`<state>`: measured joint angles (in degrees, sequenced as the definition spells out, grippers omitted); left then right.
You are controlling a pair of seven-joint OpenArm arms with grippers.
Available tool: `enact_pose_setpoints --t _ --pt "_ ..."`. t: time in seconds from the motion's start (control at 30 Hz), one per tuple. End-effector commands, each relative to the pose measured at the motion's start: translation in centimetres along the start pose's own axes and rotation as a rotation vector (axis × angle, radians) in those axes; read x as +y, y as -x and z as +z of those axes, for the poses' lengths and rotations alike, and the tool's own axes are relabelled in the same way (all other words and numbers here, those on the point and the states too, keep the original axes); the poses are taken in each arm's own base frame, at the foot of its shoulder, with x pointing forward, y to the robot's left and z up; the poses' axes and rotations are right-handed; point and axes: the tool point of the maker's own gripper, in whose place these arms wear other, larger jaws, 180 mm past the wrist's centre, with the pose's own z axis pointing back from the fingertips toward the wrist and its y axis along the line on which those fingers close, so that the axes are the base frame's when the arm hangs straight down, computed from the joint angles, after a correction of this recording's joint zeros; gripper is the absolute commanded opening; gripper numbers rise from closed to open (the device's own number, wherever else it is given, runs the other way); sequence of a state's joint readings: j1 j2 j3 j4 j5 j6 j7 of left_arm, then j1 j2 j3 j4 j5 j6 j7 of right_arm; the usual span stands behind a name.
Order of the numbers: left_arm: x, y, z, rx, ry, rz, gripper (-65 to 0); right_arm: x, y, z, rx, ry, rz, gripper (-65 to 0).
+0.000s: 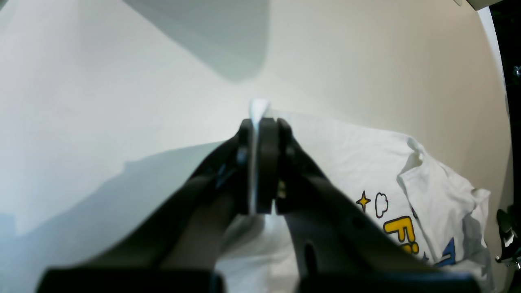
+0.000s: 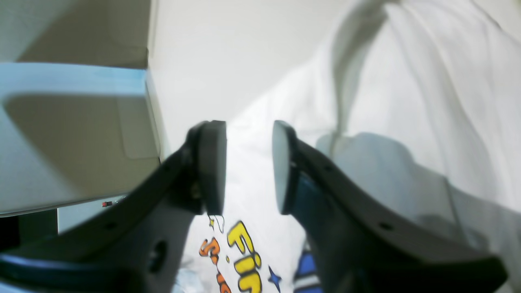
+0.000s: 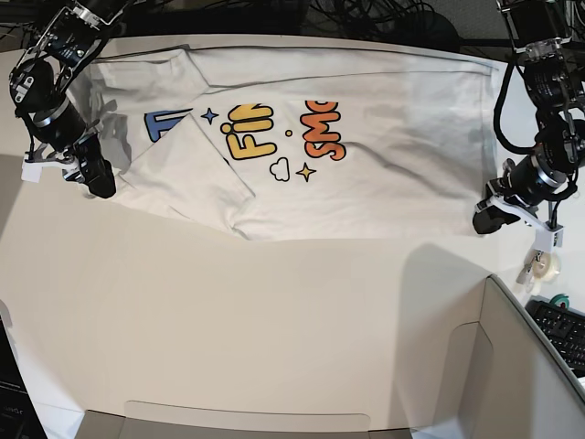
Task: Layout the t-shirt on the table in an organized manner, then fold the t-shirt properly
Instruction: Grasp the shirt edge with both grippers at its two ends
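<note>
Lettering cut short, cloth covered, edges out of focus

In the right wrist view the t-shirt runs past the bottom edge, so its yellow, orange and blue letters break off unread, and the right pincer (both pads soft and blurred) covers the cloth on either side. In the left wrist view the left pincer hides much of the shirt beneath it, and the print is cut off by the bottom edge. In the base view a folded sleeve lies over part of the blue letters near the table's far corner.
</note>
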<state>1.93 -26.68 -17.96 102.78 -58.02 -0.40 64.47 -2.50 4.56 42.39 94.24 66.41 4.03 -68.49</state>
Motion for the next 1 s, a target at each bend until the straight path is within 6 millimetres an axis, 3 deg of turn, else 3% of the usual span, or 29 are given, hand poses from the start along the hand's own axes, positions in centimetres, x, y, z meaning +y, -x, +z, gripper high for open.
enact_pose_setpoints --t 0.0,0.2,0.5,0.77,0.97 --pt "-0.5 -1.3 0.4 -0.038 0.013 -0.021 -65.0 1.0 -1.0 -0.1 -0.02 -0.029 0.02 -42.4" --pt "-0.5 -0.5 0.3 -0.026 0.016 -0.006 -65.0 -1.3 -0.6 -1.1 0.001 0.047 -0.015 -40.6" --pt "-0.6 -0.5 0.2 -0.026 0.017 -0.005 -65.0 -3.0 -1.0 -1.3 -0.035 0.116 -0.15 -40.7" --pt "-0.6 -0.5 0.2 -0.026 0.017 -0.005 -65.0 -3.2 -1.1 -2.7 -0.053 0.165 -0.178 -40.7" --pt "-0.6 -0.5 0.2 -0.026 0.017 -0.005 -65.0 -2.3 -0.6 -4.2 -0.047 0.163 -0.182 -40.7"
